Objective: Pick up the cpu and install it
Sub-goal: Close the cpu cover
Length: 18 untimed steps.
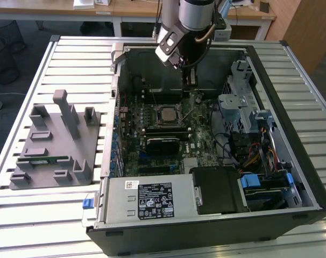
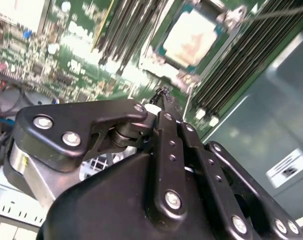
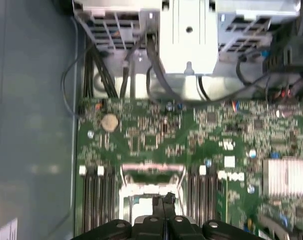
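Observation:
The cpu, a silver-grey square chip, lies in the silver-framed socket in the middle of the green motherboard. In the second wrist view the cpu shows pale and square inside its frame. My gripper hangs above the board just behind the socket, toward the case's rear wall. Its black fingers are pressed together at the tip with nothing between them. In the first wrist view the gripper tip stands over the socket, apart from the chip.
The open computer case holds a power supply at the exterior view's bottom, and a drive cage and cable bundles on its right. A grey fixture with a green memory stick sits on the slatted table.

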Each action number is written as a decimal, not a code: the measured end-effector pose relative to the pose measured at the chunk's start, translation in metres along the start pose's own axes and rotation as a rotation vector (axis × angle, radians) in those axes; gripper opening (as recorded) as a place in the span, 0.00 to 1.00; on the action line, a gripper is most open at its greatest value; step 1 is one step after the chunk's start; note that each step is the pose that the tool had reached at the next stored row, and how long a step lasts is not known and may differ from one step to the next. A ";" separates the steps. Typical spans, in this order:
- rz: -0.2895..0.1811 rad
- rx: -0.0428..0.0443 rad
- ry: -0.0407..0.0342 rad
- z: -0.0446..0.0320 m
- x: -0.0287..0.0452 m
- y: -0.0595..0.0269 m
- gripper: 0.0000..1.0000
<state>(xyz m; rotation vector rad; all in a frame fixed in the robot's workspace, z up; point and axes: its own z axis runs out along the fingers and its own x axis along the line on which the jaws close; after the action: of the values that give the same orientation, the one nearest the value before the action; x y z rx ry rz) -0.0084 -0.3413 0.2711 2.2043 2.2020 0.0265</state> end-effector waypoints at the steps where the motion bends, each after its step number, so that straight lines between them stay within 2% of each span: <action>1: 0.000 0.0000 0.0001 0.0005 0.0001 0.0028 0.11; 18: 0.000 0.0052 -0.0001 0.0084 0.0084 0.0333 0.11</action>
<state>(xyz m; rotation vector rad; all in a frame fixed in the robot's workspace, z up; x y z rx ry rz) 0.0252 -0.3330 0.2637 2.2068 2.2047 0.0206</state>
